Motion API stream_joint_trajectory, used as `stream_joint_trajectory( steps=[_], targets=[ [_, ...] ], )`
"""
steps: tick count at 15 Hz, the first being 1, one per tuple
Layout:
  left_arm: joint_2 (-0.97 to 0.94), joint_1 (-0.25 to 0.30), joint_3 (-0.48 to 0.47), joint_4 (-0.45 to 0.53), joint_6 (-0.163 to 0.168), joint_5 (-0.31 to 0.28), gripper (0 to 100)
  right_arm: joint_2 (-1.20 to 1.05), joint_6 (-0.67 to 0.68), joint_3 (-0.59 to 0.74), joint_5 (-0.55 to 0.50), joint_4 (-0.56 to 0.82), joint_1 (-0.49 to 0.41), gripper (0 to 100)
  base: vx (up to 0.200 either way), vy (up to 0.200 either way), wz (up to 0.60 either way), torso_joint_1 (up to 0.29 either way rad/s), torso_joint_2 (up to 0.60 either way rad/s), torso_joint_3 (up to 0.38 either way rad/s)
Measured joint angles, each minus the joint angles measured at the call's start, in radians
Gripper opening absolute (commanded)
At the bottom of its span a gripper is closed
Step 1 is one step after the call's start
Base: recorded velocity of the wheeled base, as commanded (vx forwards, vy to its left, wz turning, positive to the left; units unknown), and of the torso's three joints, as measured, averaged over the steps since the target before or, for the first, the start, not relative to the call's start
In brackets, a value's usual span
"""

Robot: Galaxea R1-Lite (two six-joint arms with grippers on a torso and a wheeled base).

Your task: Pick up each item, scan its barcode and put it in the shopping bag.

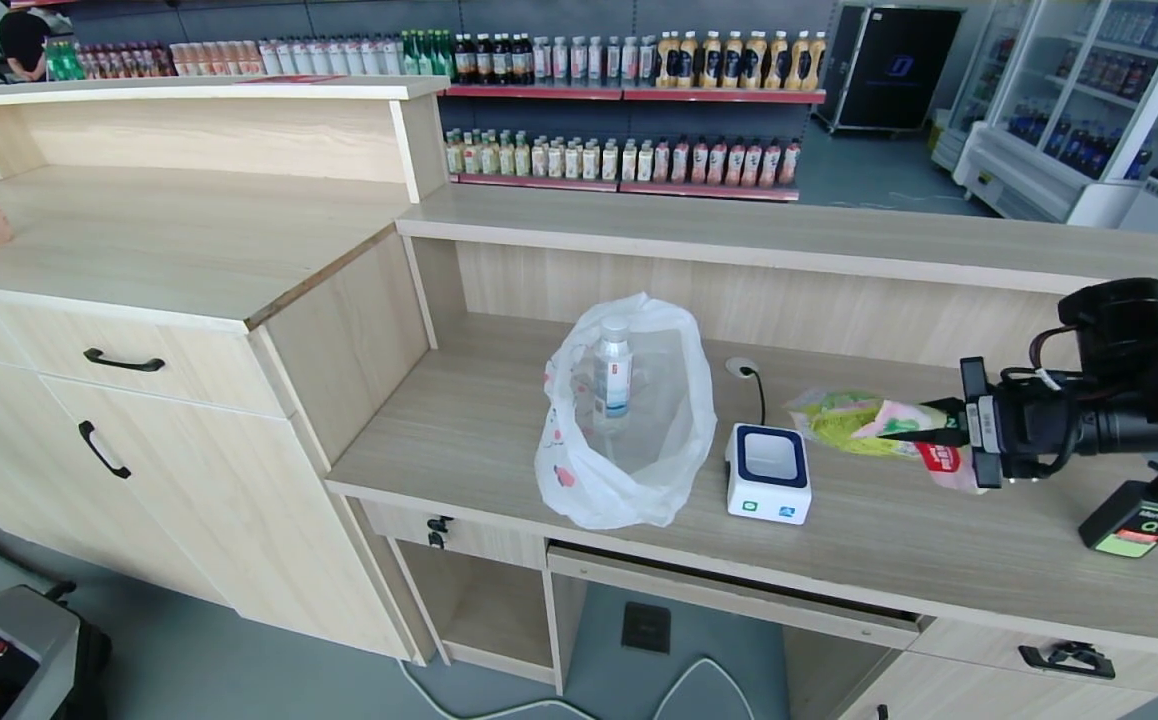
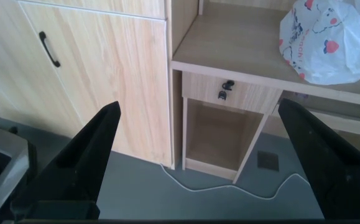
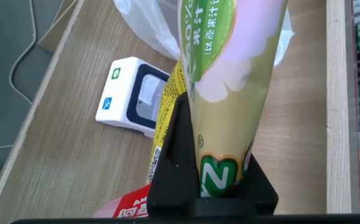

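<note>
Head view: the right arm stretches in level from the right, and the right gripper point(image 1: 917, 428) is clamped on a snack packet point(image 1: 844, 420) over the wooden counter point(image 1: 459, 420), just right of the white scanner point(image 1: 767, 472). Left of the scanner, the shopping bag point(image 1: 579, 470) stands open with a water bottle point(image 1: 613, 372) inside. Drink shelves point(image 1: 629, 160) line the room behind.

Left wrist view: the left gripper point(image 2: 198, 109) is held above counter height, pointing nearly level, with the grey floor point(image 2: 167, 193) and the cabinet beyond it, its fingers spread wide with nothing between them.

Right wrist view: the packet point(image 3: 229, 81) is glossy green, pink and yellow, pinched between black fingers point(image 3: 173, 149).
</note>
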Motion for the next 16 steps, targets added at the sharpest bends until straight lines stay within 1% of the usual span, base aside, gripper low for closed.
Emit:
stream_joint_trajectory(
  steps=[1, 2, 4, 5, 6, 7, 8, 9, 11, 12, 13, 14, 16],
  targets=[
    [0.000, 0.000, 0.000, 0.000, 0.000, 0.000, 100, -0.052, 0.107, -0.008, -0.010, 0.039, -0.004, 0, 0.000, 0.000, 0.00, 0.000, 0.00, 0.000],
    [0.000, 0.000, 0.000, 0.000, 0.000, 0.000, 100, -0.108, 0.244, -0.016, -0.016, 0.074, -0.015, 0, 0.000, 0.000, 0.00, 0.000, 0.00, 0.000],
    [0.000, -0.001, 0.000, 0.000, 0.000, 0.000, 100, -0.249, 0.646, -0.032, -0.031, 0.155, -0.047, 0, 0.000, 0.000, 0.00, 0.000, 0.00, 0.000],
    [0.000, -0.001, 0.000, 0.000, 0.000, 0.000, 100, -0.312, 0.845, -0.034, -0.058, 0.184, -0.065, 0, 0.000, 0.000, 0.00, 0.000, 0.00, 0.000],
    [0.000, -0.001, 0.000, 0.000, 0.000, 0.000, 100, -0.371, 1.026, -0.035, -0.114, 0.206, -0.081, 0, 0.000, 0.000, 0.00, 0.000, 0.00, 0.000],
    [0.000, 0.000, 0.000, 0.000, 0.000, 0.000, 100, -0.428, 1.178, -0.031, -0.214, 0.223, -0.096, 0, 0.000, 0.000, 0.00, 0.000, 0.00, 0.000],
    [0.000, 0.000, 0.000, 0.000, 0.000, 0.000, 100, -0.473, 1.304, -0.023, -0.359, 0.235, -0.107, 0, 0.000, 0.000, 0.00, 0.000, 0.00, 0.000],
    [0.000, 0.000, 0.000, 0.000, 0.000, 0.000, 100, -0.504, 1.384, -0.017, -0.485, 0.244, -0.109, 0, 0.000, 0.000, 0.00, 0.000, 0.00, 0.000],
    [0.000, 0.000, 0.000, 0.000, 0.000, 0.000, 100, -0.549, 1.480, -0.007, -0.766, 0.240, -0.076, 0, 0.000, 0.000, 0.00, 0.000, 0.00, 0.000],
    [0.000, 0.000, 0.000, 0.000, 0.000, 0.000, 100, -0.561, 1.534, -0.005, -0.839, 0.214, -0.043, 0, 0.000, 0.000, 0.00, 0.000, 0.00, 0.000],
    [0.000, 0.000, 0.000, 0.000, 0.000, 0.000, 100, -0.571, 1.580, 0.000, -0.866, 0.146, -0.011, 0, 0.000, 0.000, 0.00, 0.000, 0.00, 0.000],
    [0.000, 0.000, 0.000, 0.000, 0.000, 0.000, 100, -0.577, 1.596, 0.010, -0.872, 0.106, 0.011, 0, 0.000, 0.000, 0.00, 0.000, 0.00, 0.000],
    [0.000, 0.000, 0.000, 0.000, 0.000, 0.000, 100, -0.586, 1.613, 0.030, -0.873, 0.053, 0.052, 0, 0.000, 0.000, 0.60, 0.002, 0.00, -0.005]
  ],
)
